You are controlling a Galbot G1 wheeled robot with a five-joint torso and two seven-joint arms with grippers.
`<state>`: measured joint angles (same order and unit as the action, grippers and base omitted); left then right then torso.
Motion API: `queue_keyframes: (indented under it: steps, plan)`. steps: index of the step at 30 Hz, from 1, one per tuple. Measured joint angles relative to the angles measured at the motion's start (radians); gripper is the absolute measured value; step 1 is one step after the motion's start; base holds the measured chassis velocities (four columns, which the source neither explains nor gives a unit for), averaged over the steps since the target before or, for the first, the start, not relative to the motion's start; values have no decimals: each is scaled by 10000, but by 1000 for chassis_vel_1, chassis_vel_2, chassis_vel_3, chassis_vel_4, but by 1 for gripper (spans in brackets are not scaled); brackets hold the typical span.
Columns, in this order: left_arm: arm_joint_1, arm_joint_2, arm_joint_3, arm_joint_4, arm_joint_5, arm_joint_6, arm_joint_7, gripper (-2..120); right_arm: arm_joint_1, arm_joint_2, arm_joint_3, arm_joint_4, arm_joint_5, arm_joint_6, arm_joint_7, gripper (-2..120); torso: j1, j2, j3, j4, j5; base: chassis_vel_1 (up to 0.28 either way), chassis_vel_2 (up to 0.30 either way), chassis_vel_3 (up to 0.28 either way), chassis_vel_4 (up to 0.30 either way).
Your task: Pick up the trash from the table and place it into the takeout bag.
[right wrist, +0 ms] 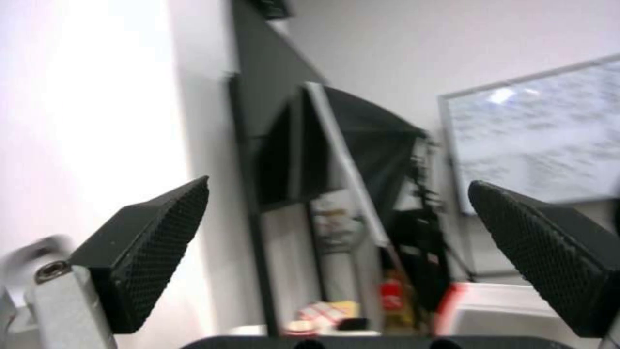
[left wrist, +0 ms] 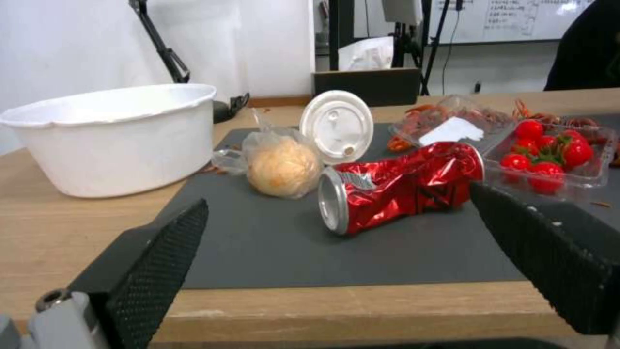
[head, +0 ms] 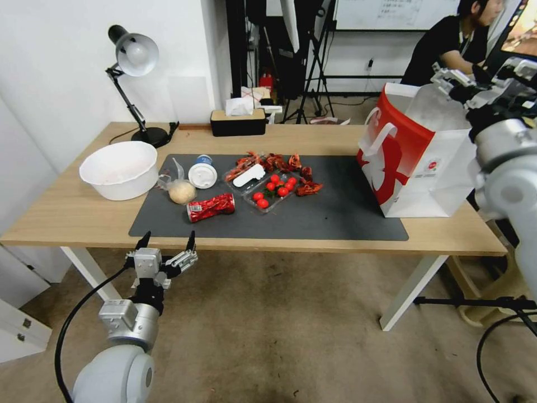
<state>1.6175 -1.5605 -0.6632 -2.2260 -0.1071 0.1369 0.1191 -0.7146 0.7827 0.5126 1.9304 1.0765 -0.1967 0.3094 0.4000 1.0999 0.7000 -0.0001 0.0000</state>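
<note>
Left gripper (head: 166,242) spread wide, off the table's (head: 67,215) near edge; crushed can (head: 211,206) straight ahead on the mat, lying crosswise. Right gripper (right wrist: 336,252) spread, apparently above the bag (head: 417,154).

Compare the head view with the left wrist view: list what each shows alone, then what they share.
Head view alone: the takeout bag standing at the table's right end, the right gripper raised above it, and the left gripper open in front of the table's near edge.

Left wrist view alone: the can's silver end, turned toward the camera.

Both: the crushed red can, bagged bun, white-lidded cup, white bowl, tomato tub.
</note>
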Motion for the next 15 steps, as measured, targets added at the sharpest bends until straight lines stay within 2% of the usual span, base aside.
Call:
queue_keyframes:
  steps: [3, 4, 6, 8, 10, 11, 13, 14, 15]
  plan:
    - [-2, 11, -6, 1, -9, 0, 2, 100, -371, 1, 110, 410, -1, 370, -411, 100, 0, 1, -1, 2, -4, 0, 0, 0, 0]
    - [3, 24, -18, 9, -26, 0, 2, 100, -908, 61, 255, 939, -96, 813, -1038, 100, 0, 0, 0, 2, -1, 0, 0, 0, 0]
    - [5, 25, -21, 14, -31, -2, 2, 100, -1120, 98, 303, 1124, -193, 954, -1278, 100, -1, 0, -1, 1, -1, 0, 0, 0, 0]
    - [16, 47, -32, 27, -43, -25, 2, 100, -2004, 251, 421, 1714, -691, 1427, -2087, 100, -2, 1, -1, 1, -1, 0, 0, 0, 0]
    - [14, 71, -43, 35, -72, -57, 3, 100, -3221, 600, 398, 2302, -2054, 1851, -2758, 100, -2, 1, -2, 3, -3, 0, 0, 0, 0]
    - [14, 71, -43, 35, -72, -57, 3, 100, -3221, 600, 398, 2302, -2054, 1851, -2758, 100, -2, 1, -2, 3, -3, 0, 0, 0, 0]
    - [10, 89, -70, 67, -115, -114, 3, 100, -4607, 1212, 283, 2753, -3862, 2044, -2849, 100, -2, 1, -1, 0, -1, 0, 0, 0, 0]
    - [10, 89, -70, 67, -115, -114, 3, 100, -4607, 1212, 283, 2753, -3862, 2044, -2849, 100, -2, 1, -1, 0, -1, 0, 0, 0, 0]
    - [10, 96, -70, 97, -123, -157, 3, 100, -5381, 1665, 182, 2900, -4885, 2223, -2843, 100, -3, 1, -2, 0, -2, 0, 0, 0, 0]
